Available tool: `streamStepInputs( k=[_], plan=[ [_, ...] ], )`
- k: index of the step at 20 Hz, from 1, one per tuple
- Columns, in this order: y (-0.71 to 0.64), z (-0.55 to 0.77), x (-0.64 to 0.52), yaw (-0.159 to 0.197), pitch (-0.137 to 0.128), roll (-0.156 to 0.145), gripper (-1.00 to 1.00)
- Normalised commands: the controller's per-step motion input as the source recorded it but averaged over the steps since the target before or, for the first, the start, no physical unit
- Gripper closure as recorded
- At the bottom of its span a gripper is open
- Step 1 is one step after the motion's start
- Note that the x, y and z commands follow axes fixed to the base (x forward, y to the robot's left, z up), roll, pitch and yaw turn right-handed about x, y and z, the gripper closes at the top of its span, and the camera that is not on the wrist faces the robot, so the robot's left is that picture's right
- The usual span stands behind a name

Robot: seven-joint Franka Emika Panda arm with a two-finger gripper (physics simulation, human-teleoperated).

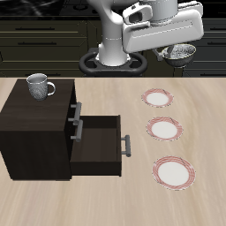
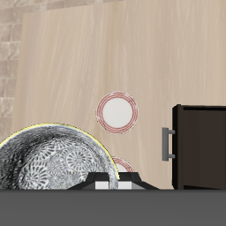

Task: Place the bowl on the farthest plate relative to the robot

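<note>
My gripper (image 1: 181,53) is shut on the rim of the grey-white speckled bowl (image 1: 182,56) and holds it high above the back of the table. Three white plates with pink-red rims lie in a row below. One plate (image 1: 159,98) is nearest the robot, one (image 1: 164,129) is in the middle, and the farthest plate (image 1: 173,172) is well back from the table's front edge. The bowl hangs behind the nearest plate. In the wrist view the bowl (image 2: 53,163) fills the space beside my fingertips (image 2: 99,184). One whole plate (image 2: 116,112) and the edge of another (image 2: 124,166) show beyond it.
A dark cabinet (image 1: 35,132) stands beside the plates with its bottom drawer (image 1: 99,146) pulled open towards them. A grey handled mug (image 1: 38,86) sits on top. The cabinet also shows in the wrist view (image 2: 201,146).
</note>
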Motion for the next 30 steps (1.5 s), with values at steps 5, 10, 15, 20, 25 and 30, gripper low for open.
streamStepInputs(
  k=[5,10,15,20,25,30],
  plan=[
    [0.02,-0.03,0.36,-0.01,-0.038,-0.012,1.0],
    [0.15,-0.05,0.29,-0.047,-0.038,0.01,1.0],
    [0.22,-0.07,0.23,-0.006,-0.006,0.049,1.0],
    [0.14,0.09,0.14,0.006,-0.034,0.035,1.0],
    [0.02,0.09,0.22,-0.022,-0.021,0.008,1.0],
    [0.05,0.04,0.14,0.027,-0.03,0.017,1.0]
  ],
)
